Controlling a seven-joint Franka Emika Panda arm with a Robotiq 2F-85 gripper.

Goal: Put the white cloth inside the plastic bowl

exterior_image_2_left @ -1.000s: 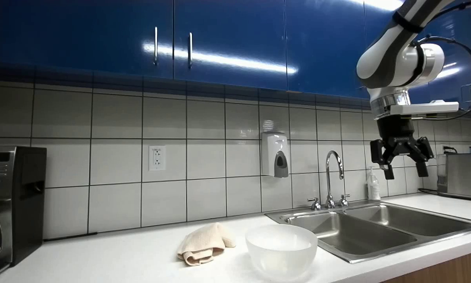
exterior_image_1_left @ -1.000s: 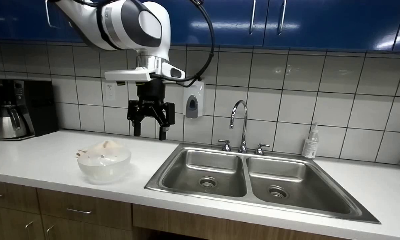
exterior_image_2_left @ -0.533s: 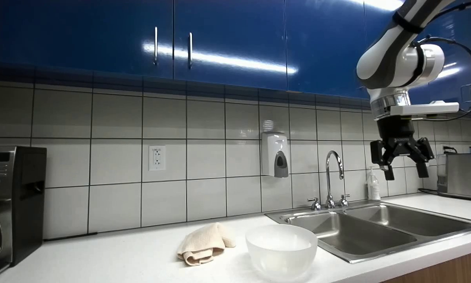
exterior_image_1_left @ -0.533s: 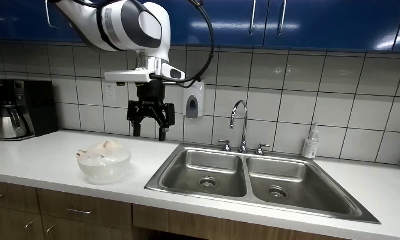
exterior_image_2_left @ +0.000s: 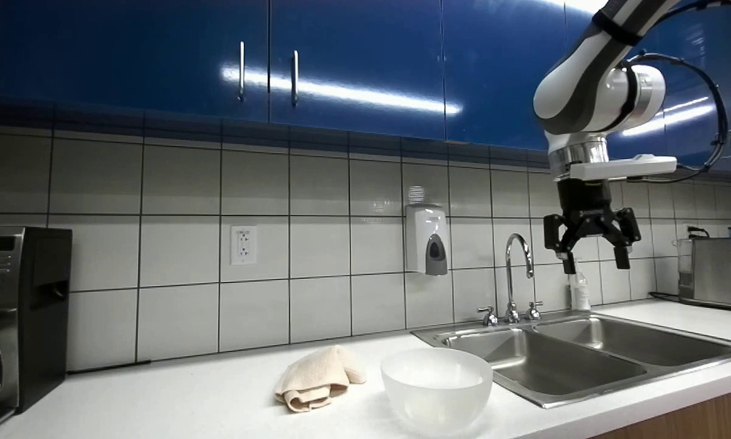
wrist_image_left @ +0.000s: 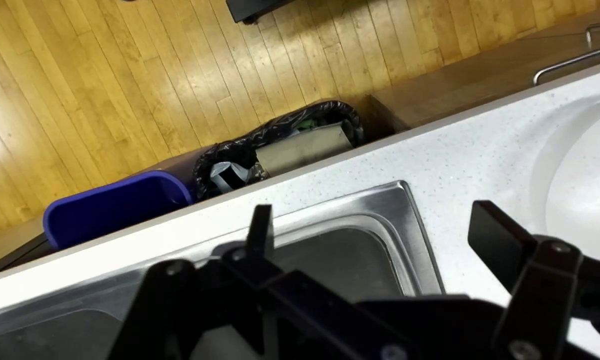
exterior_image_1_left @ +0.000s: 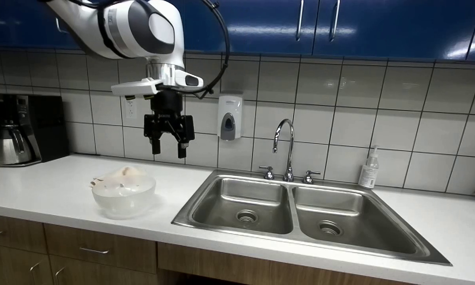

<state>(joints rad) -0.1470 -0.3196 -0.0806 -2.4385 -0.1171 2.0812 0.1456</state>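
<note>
In an exterior view we see the cream cloth [exterior_image_2_left: 317, 378] folded loosely on the countertop [exterior_image_2_left: 176, 402] at the lower middle of the frame, just beside the frosted plastic bowl [exterior_image_2_left: 436, 405] and outside it. In that frame's right part we find the Robotiq gripper [exterior_image_2_left: 595, 262], higher than the double-basin sink [exterior_image_2_left: 578, 363], its fingers [exterior_image_2_left: 622, 257] spread wide apart, holding nothing. In the wrist view we see the sink's corner between those fingers, part of the bowl at the right edge, and a blue bin [wrist_image_left: 119, 207] at the left.
</note>
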